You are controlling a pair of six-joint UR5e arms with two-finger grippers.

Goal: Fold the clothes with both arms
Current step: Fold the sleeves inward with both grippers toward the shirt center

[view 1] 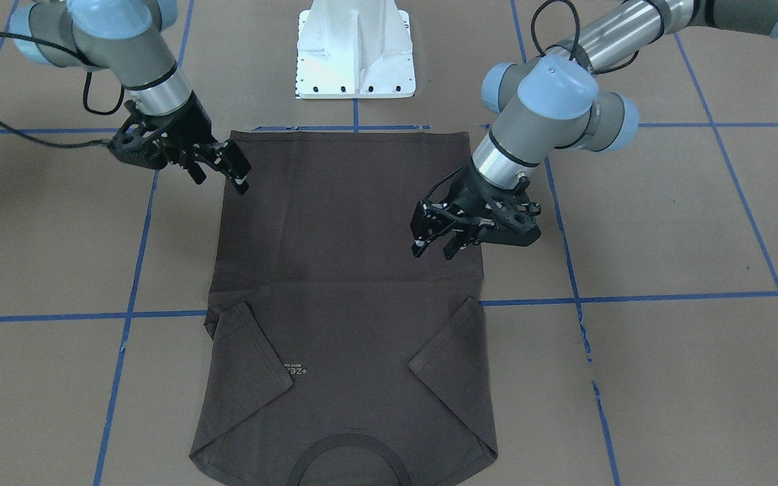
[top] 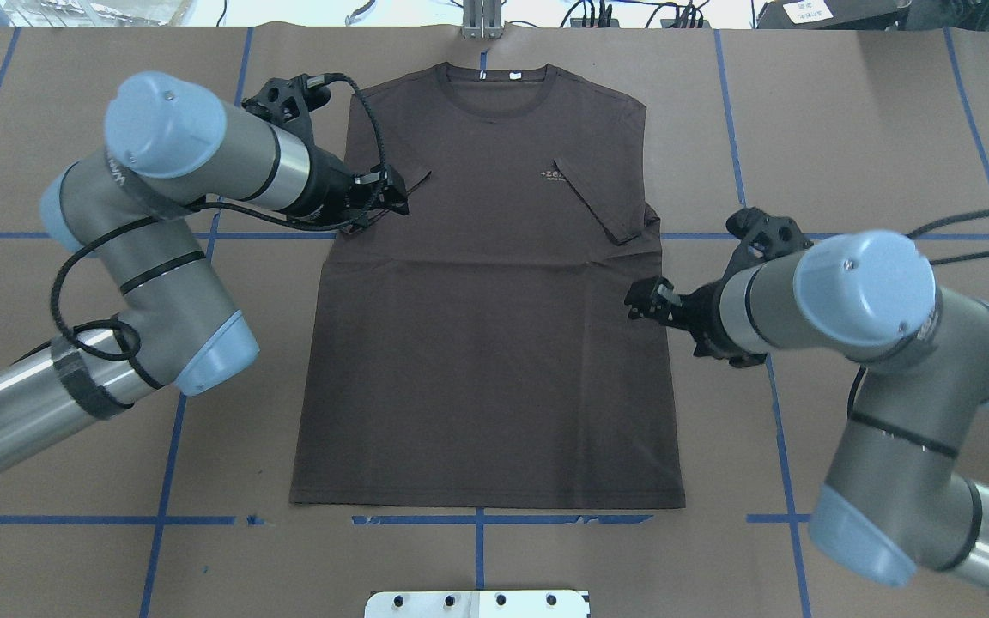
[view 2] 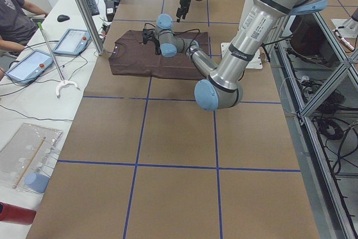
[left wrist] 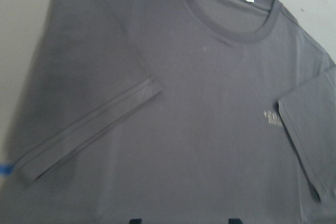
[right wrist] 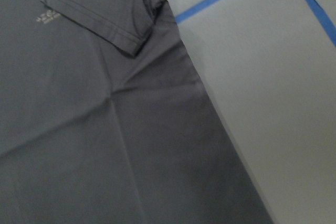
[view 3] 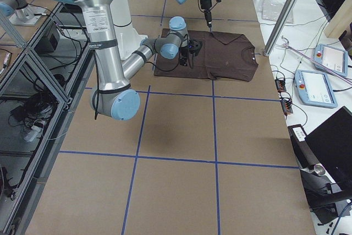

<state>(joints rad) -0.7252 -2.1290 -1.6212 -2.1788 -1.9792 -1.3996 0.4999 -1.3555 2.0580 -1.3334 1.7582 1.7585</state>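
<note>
The dark grey-brown T-shirt [top: 494, 343] lies flat on the brown table, collar [top: 494, 81] at the far side and both sleeves folded inward over the chest. My left gripper [top: 391, 193] hovers open and empty over the shirt's left sleeve fold; in the front view it [view 1: 433, 243] stands above the cloth. Its wrist view shows the folded sleeve [left wrist: 89, 129] and the pale lettering [left wrist: 272, 115]. My right gripper [top: 642, 302] is open and empty at the shirt's right edge, mid-length; in the front view it [view 1: 223, 172] is over that edge. Its wrist view shows the shirt's edge [right wrist: 210, 129].
The white pedestal [view 1: 355, 50] stands at the near side, close to the shirt's hem. Blue tape lines [top: 477, 519] cross the table. A metal post [view 2: 84, 12], tablets [view 2: 72, 40] and a seated person [view 2: 14, 18] are beyond the collar side.
</note>
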